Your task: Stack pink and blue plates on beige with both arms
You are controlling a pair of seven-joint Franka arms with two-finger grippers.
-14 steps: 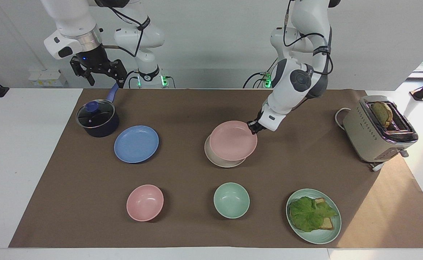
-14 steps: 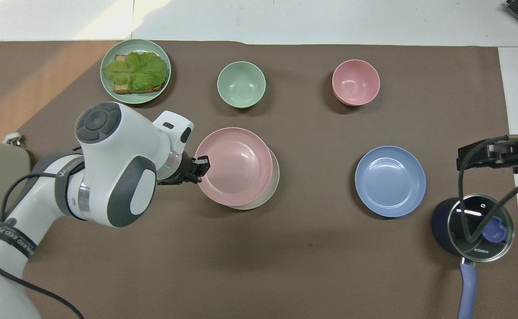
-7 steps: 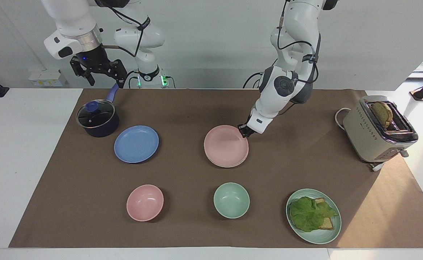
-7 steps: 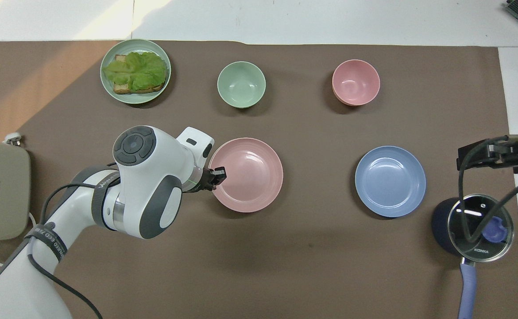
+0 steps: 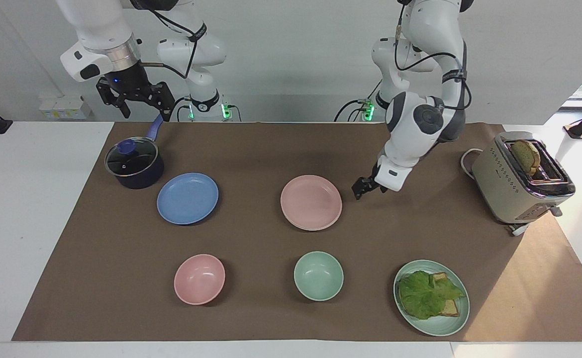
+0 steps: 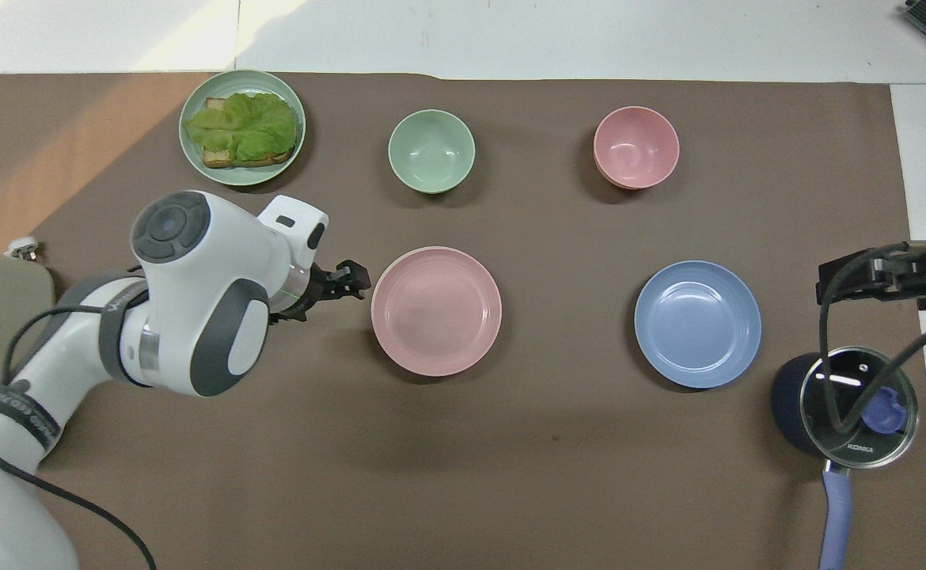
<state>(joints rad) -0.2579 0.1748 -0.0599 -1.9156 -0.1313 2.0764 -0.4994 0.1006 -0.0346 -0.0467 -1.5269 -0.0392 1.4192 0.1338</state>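
Note:
The pink plate (image 5: 311, 202) (image 6: 436, 310) lies flat on the beige plate, of which only a thin pale rim (image 5: 317, 229) shows under its edge. My left gripper (image 5: 362, 189) (image 6: 350, 279) hangs open and empty just off the pink plate's rim, toward the left arm's end of the table, touching nothing. The blue plate (image 5: 187, 198) (image 6: 698, 324) sits alone on the brown mat toward the right arm's end. My right gripper (image 5: 137, 97) waits open, high over the table near the pot.
A dark blue pot with a glass lid (image 5: 134, 163) stands next to the blue plate, nearer to the robots. A toaster (image 5: 520, 179) is at the left arm's end. Farther out lie a pink bowl (image 5: 199, 278), a mint bowl (image 5: 318, 275) and a green plate with lettuce toast (image 5: 431, 297).
My left gripper set the pink plate down square on the beige plate, opened, and drew back off its rim toward the left arm's end. The right arm has not moved.

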